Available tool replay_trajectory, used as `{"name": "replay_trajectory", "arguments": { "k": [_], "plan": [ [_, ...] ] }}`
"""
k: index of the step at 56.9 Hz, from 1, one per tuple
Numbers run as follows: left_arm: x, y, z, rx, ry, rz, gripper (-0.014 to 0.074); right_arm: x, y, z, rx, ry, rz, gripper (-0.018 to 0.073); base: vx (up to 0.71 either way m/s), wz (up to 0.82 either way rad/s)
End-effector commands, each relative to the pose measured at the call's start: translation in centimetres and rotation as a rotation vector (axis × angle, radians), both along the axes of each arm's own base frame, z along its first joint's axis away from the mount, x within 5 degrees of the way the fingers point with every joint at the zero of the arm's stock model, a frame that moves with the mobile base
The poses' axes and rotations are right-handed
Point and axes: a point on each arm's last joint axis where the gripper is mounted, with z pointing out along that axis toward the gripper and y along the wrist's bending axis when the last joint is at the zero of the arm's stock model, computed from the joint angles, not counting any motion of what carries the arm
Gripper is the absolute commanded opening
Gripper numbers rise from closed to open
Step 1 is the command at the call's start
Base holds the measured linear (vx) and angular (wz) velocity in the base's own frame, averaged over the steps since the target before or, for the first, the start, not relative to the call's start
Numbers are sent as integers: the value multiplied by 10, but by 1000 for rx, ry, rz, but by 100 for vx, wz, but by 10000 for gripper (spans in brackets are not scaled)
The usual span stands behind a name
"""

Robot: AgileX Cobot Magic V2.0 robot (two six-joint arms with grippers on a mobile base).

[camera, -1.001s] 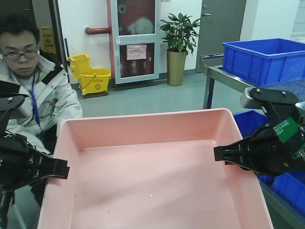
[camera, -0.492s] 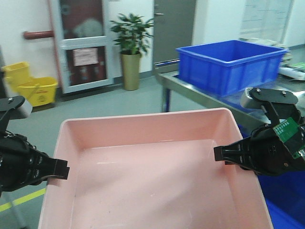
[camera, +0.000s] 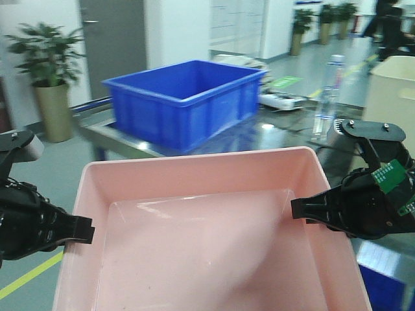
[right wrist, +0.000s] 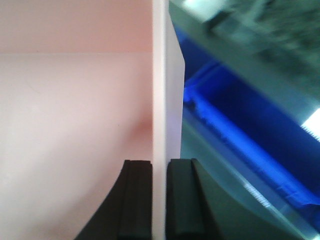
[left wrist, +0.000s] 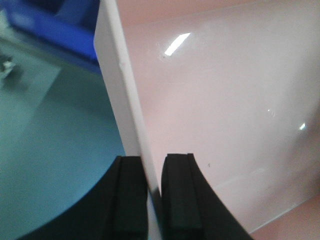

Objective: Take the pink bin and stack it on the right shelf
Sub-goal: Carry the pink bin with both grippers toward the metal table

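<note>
Fingers of the left tool (camera: 83, 230) are pinching the left wall of the pink bin (camera: 207, 246), one finger inside and one outside. The right tool (camera: 299, 208) is clamping the opposite wall the same way. Between the two tools the bin is hanging level, above the floor. Beyond the pink bin a blue crate (camera: 188, 97) is sitting on a glossy tabletop (camera: 285, 133), with a cream bin (camera: 392, 84) off to the right tool's far side.
</note>
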Motion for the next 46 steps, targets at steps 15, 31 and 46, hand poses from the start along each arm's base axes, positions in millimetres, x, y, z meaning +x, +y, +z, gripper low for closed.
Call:
{"name": "replay_trajectory", "arguments": {
  "k": [15, 31, 46],
  "plan": [
    [-2, 3, 20, -10, -123, 12, -5, -2, -5, 27, 32, -153, -15, -8, 39, -73],
    [-2, 3, 20, -10, -123, 12, -5, -2, -5, 27, 32, -153, -15, -8, 34, -63],
    [-2, 3, 20, -10, -123, 12, -5, -2, -5, 27, 32, -153, -15, -8, 31, -52]
  ]
}}
